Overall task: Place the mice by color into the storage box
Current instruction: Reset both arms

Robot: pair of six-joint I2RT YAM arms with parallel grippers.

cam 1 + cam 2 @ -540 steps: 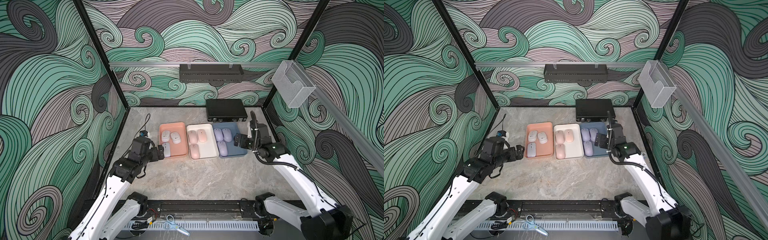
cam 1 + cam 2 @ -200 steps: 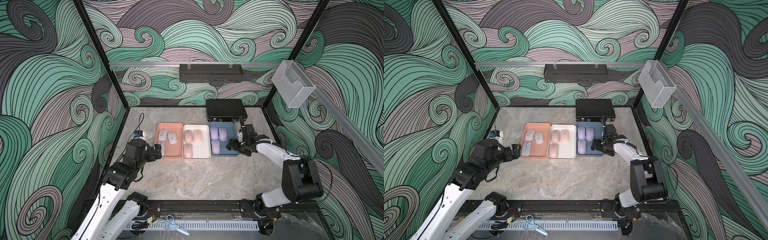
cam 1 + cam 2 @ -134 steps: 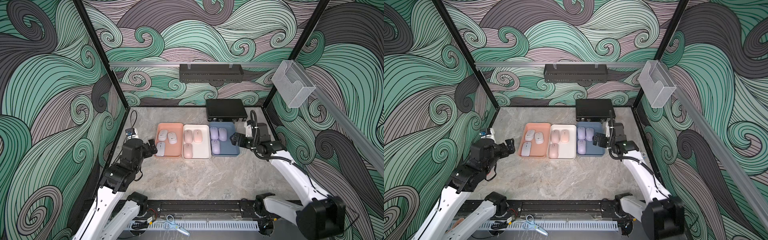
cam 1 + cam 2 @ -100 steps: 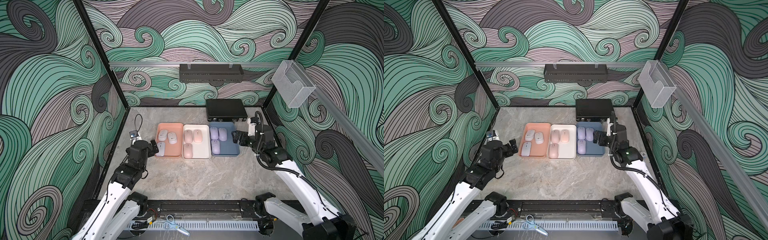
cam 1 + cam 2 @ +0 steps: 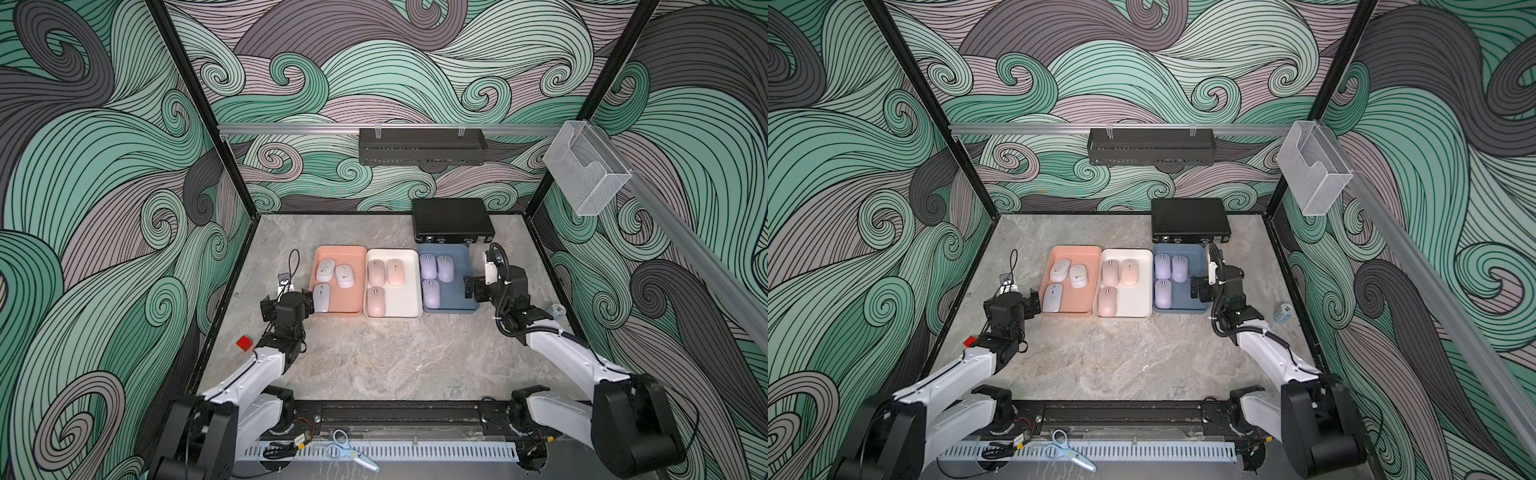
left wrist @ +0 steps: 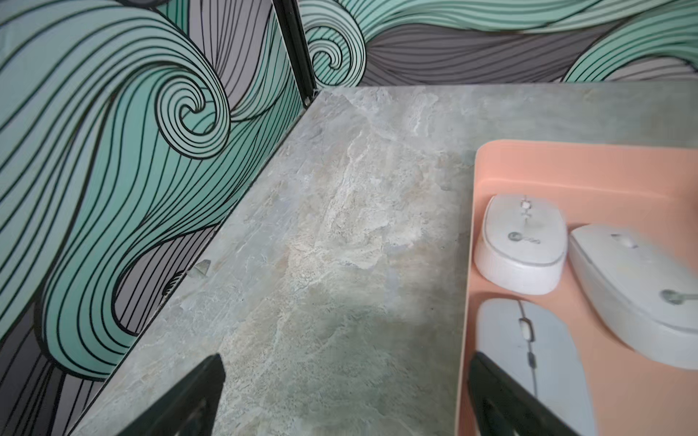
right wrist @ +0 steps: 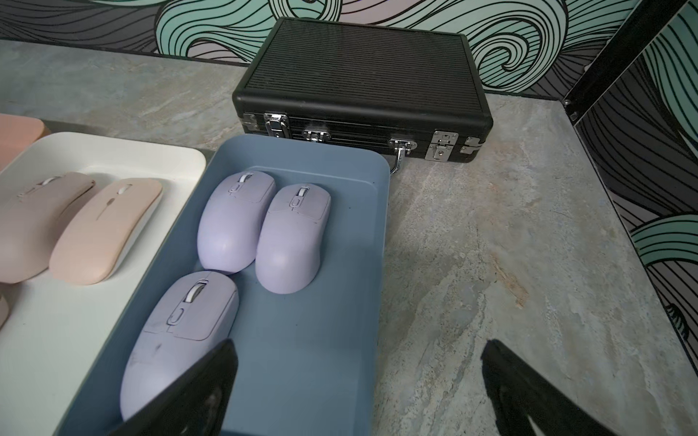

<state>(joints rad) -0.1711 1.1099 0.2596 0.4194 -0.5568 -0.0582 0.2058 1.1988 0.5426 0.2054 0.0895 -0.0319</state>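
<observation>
Nine computer mice (image 5: 376, 273) lie sorted in three shallow trays set side by side on a grey stone-look worktop (image 5: 374, 361). Three whitish grey mice (image 5: 325, 270) sit in the salmon tray (image 5: 338, 248), three pink mice (image 5: 395, 272) in the cream tray (image 5: 392, 252), and three purple mice (image 5: 431, 293) in the blue tray (image 5: 455, 249). None lies loose on the worktop, so the sorting looks done. A closed black case (image 5: 452, 216) stands just behind the blue tray.

The left pincer (image 6: 345, 362) is spread wide and empty, with one finger over bare worktop and the other at the salmon tray's outer rim. The right pincer (image 7: 359, 345) is also spread wide and empty. It straddles the blue tray's outer wall, with one finger near the closest purple mouse.

The mice look like light, rigid plastic shells, smooth and rounded, so they are likely slippery under hard fingers. The best hold is probably across the two long flanks at the waist, low on the body. The domed back and the scroll wheel are poorer places to grip. One pink mouse is flat and slim, so fingers would need to reach almost to the tray floor. Two purple mice touch side by side, leaving no gap between them for a finger.
</observation>
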